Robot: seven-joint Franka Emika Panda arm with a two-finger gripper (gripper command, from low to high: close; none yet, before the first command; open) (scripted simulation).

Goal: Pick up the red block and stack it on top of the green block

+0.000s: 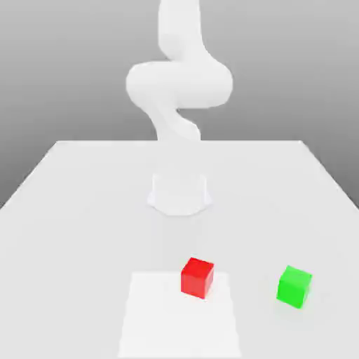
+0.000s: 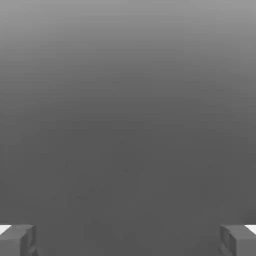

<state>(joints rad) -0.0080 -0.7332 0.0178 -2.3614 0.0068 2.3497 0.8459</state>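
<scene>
pale tabletop (image 1: pixel 84 231), red block (image 1: pixel 197 278), green block (image 1: pixel 294 287) apart, tool (image 2: pixel 128 241) wide open, holding nothing

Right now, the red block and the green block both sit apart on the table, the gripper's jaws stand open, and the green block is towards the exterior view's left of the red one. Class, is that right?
Not quite: the exterior view shows the green block towards its right of the red block. The rest holds.
</scene>
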